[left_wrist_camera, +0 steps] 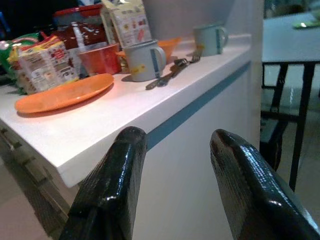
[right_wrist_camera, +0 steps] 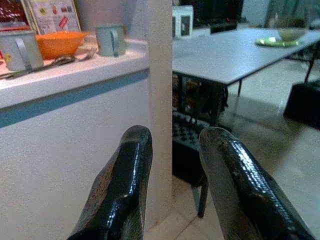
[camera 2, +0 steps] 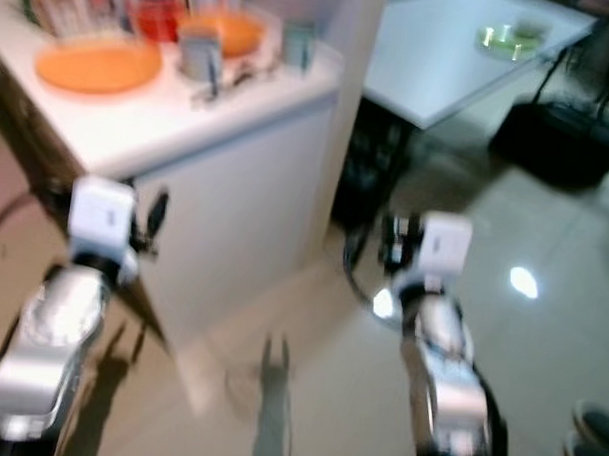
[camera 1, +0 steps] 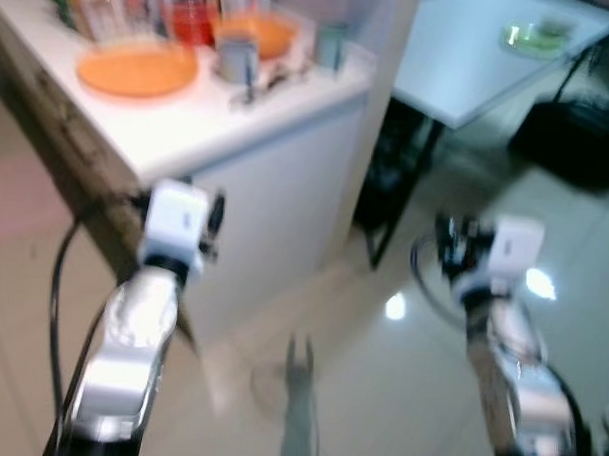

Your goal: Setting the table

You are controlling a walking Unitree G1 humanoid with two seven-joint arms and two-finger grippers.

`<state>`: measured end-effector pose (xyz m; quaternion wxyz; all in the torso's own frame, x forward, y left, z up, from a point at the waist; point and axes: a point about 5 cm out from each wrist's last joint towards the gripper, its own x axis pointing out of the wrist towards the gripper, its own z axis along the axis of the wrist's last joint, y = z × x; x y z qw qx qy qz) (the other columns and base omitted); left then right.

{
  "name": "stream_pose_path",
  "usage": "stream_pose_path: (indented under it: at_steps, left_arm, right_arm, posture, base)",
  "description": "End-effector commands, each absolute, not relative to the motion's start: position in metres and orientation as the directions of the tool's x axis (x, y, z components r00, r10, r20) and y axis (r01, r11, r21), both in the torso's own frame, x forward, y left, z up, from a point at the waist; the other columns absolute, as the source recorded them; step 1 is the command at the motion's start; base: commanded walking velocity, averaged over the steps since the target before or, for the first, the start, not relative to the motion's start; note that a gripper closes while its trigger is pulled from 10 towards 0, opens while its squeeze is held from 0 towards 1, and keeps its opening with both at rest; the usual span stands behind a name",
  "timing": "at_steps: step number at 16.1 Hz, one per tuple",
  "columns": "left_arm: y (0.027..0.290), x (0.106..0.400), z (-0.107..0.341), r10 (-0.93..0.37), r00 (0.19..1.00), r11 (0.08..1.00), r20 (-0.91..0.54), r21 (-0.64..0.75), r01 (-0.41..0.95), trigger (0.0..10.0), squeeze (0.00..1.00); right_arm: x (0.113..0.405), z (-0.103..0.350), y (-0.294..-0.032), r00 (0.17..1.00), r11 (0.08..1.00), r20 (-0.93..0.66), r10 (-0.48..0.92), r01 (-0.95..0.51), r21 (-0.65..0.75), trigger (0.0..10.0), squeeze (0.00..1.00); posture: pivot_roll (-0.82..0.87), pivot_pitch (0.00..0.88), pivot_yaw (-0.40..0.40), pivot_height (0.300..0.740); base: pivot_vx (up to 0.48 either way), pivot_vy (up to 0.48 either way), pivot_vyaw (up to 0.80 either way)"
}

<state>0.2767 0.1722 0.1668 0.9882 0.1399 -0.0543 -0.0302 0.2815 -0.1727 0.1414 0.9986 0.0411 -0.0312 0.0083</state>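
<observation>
1. Closest to me, both arms are held out low over the shiny tiled floor (camera 1: 379,391). The left gripper (left_wrist_camera: 172,190) has its two black fingers apart with nothing between them, and the right gripper (right_wrist_camera: 175,185) is the same: parted and holding nothing.
2. The left gripper sits below the counter's (camera 1: 188,134) near edge, just short of its white front panel. The right gripper points past the counter's outer corner, toward the gap between the counter and the table (camera 1: 460,63).
3. That gap is open floor at first, then dark table legs and a black crate-like thing (right_wrist_camera: 187,150) underneath take up the room.
4. Up on the counter, well above and beyond the left gripper, an orange plate (left_wrist_camera: 65,92) lies near the front edge.
5. Behind it stands a grey mug (left_wrist_camera: 144,60), with a spoon and fork (left_wrist_camera: 172,72) lying just beside it.
6. Further along is an orange bowl (right_wrist_camera: 59,42), and a second mug (left_wrist_camera: 210,39) stands close to the outer corner.
7. At the back edge are a red container (left_wrist_camera: 80,27) and snack packets (left_wrist_camera: 45,62).
8. Far off on the table rests a green plate (right_wrist_camera: 277,41).
</observation>
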Motion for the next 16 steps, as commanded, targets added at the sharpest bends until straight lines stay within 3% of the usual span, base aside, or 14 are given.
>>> stream_pose_path:
  at_steps: [1, 6, 13, 16]
  left_arm:
    - [0.170, 0.277, 0.175, -0.079, 0.987, 0.965, 0.142, 0.261, 0.040, 10.0, 0.00]
    - [0.162, 0.286, 0.188, -0.090, 0.977, 0.963, 0.191, 0.266, 0.037, 10.0, 0.00]
    - [0.156, 0.290, 0.190, -0.137, 0.974, 0.956, 0.178, 0.281, 0.083, 10.0, 0.00]
    - [0.159, 0.290, 0.190, -0.130, 0.976, 0.956, 0.174, 0.285, 0.077, 10.0, 0.00]
  right_arm:
    - [0.281, 0.144, -0.178, 0.998, 0.999, 0.057, 0.019, -0.022, 0.045, 10.0, 0.00]
    - [0.285, 0.151, -0.168, 0.994, 0.994, 0.074, 0.081, -0.086, 0.064, 10.0, 0.00]
    - [0.283, 0.149, -0.169, 0.996, 0.995, 0.055, 0.074, -0.077, 0.057, 10.0, 0.00]
    - [0.284, 0.149, -0.163, 0.993, 0.993, 0.047, 0.106, -0.108, 0.046, 10.0, 0.00]
  posture:
    - [0.06, 0.000, -0.021, 0.740]
    - [0.08, 0.000, -0.037, 0.740]
    - [0.07, 0.000, -0.031, 0.740]
    - [0.07, 0.000, -0.035, 0.740]
  base:
    - [0.000, 0.000, 0.00]
    - [0.000, 0.000, -0.12]
    - [0.275, 0.000, -0.46]
    - [0.320, 0.000, 0.00]
